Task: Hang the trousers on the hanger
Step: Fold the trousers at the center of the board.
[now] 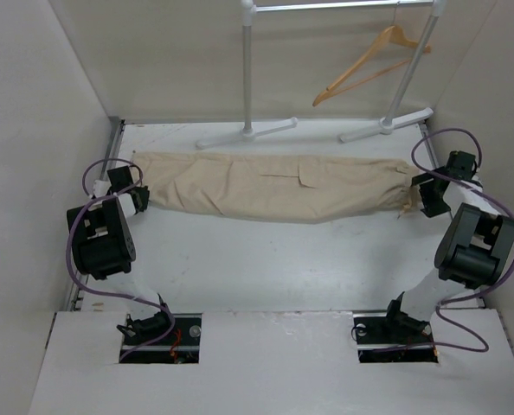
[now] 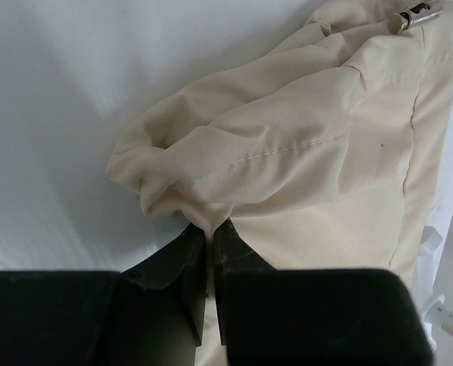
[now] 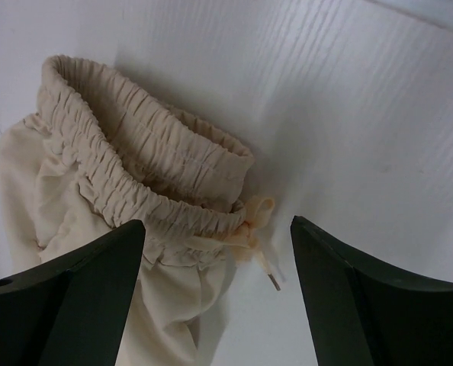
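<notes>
The beige trousers (image 1: 270, 186) lie stretched across the table, leg ends at the left, elastic waistband at the right. My left gripper (image 1: 141, 201) is shut on the trouser leg hem (image 2: 211, 206), pinching a fold of cloth between its fingertips. My right gripper (image 1: 423, 192) is open just above the waistband (image 3: 135, 175), with the drawstring bow (image 3: 255, 217) between its fingers; it holds nothing. The tan wooden hanger (image 1: 371, 62) hangs by its hook from the white rack's top bar at the back right, tilted.
The white rack's poles (image 1: 247, 65) and feet (image 1: 247, 132) stand on the table's far edge behind the trousers. White walls close in on the left, right and back. Purple cables loop beside both arms.
</notes>
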`<state>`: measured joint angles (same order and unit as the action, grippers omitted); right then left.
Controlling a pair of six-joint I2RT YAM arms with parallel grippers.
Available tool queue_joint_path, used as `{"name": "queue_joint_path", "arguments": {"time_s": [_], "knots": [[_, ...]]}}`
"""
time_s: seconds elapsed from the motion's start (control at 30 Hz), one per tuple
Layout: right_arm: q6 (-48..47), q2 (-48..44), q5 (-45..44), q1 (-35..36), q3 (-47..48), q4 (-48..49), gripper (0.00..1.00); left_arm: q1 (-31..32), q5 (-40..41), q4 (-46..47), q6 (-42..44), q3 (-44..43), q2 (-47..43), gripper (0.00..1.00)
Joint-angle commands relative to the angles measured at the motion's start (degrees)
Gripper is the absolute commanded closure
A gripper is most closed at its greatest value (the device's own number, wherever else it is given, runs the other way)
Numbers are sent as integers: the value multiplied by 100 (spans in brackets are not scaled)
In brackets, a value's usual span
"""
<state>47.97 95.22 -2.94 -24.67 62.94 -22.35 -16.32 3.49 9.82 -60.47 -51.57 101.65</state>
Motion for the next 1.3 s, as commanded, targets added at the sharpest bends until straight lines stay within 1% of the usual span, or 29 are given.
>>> {"name": "queue_joint_path", "arguments": {"time_s": [0.0, 0.2, 0.27, 0.3, 0.33, 0.37, 0.4, 0.47, 0.5, 0.53, 0.6, 0.77, 0.87, 1.03, 1.1, 1.17, 1.2, 1.23, 1.27], "knots": [[108, 259, 469, 54, 183, 538, 17, -34, 144, -341, 176, 174, -224, 96], [573, 822, 680, 115, 272, 731, 21, -25, 144, -385, 176, 209, -250, 96], [714, 901, 654, 150, 368, 767, 25, -43, 144, -402, 176, 218, -277, 96], [766, 989, 689, 159, 473, 732, 29, -60, 144, -420, 184, 218, -277, 96], [810, 1051, 681, 168, 552, 697, 36, -60, 144, -446, 184, 209, -286, 96], [872, 1095, 689, 168, 614, 671, 41, -60, 144, -464, 184, 209, -286, 96], [959, 1139, 689, 177, 675, 636, 50, -60, 144, -473, 184, 192, -286, 96], [987, 1227, 689, 177, 816, 522, 75, -69, 144, -534, 193, 148, -277, 96], [987, 1227, 681, 177, 843, 443, 83, -78, 161, -595, 193, 113, -277, 96], [978, 1166, 620, 168, 817, 364, 90, -104, 170, -648, 202, 95, -277, 97], [847, 895, 444, 124, 555, 345, 94, -183, 179, -780, 219, 86, -347, 98], [547, -387, -144, 115, -719, 503, 96, -473, 328, -1306, 281, 323, -794, 99], [617, -968, -190, 98, -1300, 547, 96, -614, 468, -1737, 543, 393, -1154, 100], [618, -2093, -163, 141, -2284, 469, 97, -658, 1328, -2721, 773, 385, -1814, 100], [583, -2515, -163, 185, -2644, 407, 97, -615, 1715, -3134, 835, 297, -1868, 97], [565, -2823, -216, 203, -2961, 363, 95, -544, 1979, -3311, 844, 288, -1885, 92], [530, -2964, -242, 203, -3067, 328, 91, -535, 1989, -3312, 826, 305, -1885, 85], [451, -3052, -242, 203, -3146, 354, 81, -544, 1937, -3303, 826, 306, -1894, 77], [346, -3071, -181, 221, -3165, 380, 68, -535, 1832, -3242, 852, 262, -1929, 67]]}}
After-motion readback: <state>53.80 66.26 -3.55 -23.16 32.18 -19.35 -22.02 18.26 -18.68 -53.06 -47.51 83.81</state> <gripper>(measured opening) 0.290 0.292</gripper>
